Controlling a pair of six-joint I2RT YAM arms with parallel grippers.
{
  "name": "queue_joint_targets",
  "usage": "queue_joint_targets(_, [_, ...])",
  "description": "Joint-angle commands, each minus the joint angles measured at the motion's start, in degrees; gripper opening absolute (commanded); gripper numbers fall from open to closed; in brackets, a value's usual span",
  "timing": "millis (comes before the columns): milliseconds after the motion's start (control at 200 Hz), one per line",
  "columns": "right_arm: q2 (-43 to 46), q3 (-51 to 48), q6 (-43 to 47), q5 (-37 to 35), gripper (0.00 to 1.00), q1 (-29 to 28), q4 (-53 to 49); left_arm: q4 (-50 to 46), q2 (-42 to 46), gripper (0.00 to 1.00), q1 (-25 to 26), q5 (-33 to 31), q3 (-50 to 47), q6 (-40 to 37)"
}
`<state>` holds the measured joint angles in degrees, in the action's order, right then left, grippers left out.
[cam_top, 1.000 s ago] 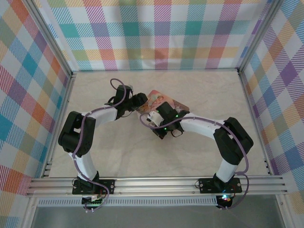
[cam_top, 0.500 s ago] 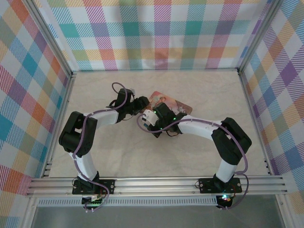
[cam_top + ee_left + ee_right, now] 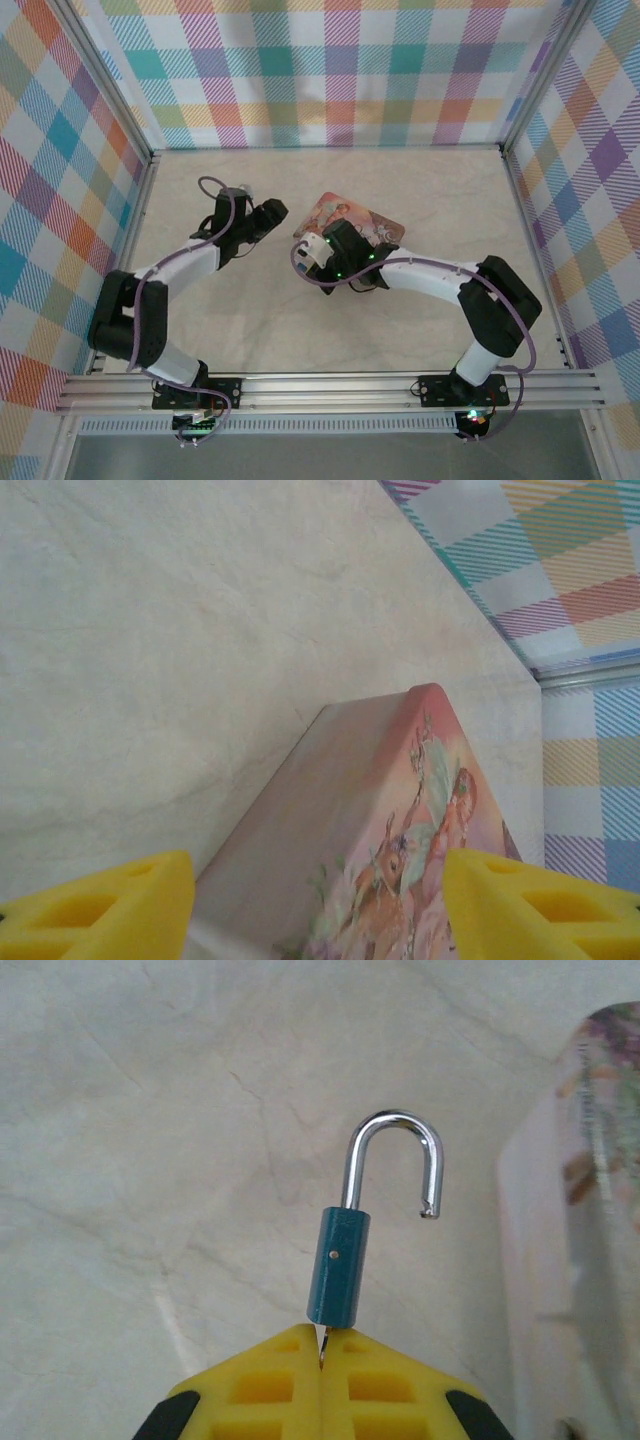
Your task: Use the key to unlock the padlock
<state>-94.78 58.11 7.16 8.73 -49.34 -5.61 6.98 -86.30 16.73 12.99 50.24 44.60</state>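
Marbled table (image 3: 250,320), I see one pink tin (image 3: 400,810), one padlock (image 3: 338,1265) with shackle (image 3: 395,1165) open, right claw (image 3: 320,1360) pinching one key (image 3: 323,1344), left claw (image 3: 318,880) spread.

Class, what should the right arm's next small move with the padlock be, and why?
Probably lower the right pincer and set the padlock on the table: the free end of its shackle stands clear of the blue body, so it looks unlocked, and the shut pincer pinches a thin metal sliver, likely the key, beneath it.
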Motion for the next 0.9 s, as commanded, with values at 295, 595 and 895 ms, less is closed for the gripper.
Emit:
queue_joint_targets(295, [-5.1, -1.6, -9.7, 3.9, 0.0, -5.8, 10.1, -12.6, 11.9, 0.75, -3.1, -5.4, -6.4, -4.0])
queue_joint_targets(595, [-10.7, 0.1, -11.5, 4.0, 0.0, -9.3, 9.7, -13.9, 13.3, 0.75, -4.3, -4.7, -7.9, -4.0])
queue_joint_targets(895, [-9.9, 0.6, -11.5, -2.3, 0.4, -9.4, 7.3, -14.3, 13.8, 0.75, -4.6, -4.5, -8.3, -4.0])
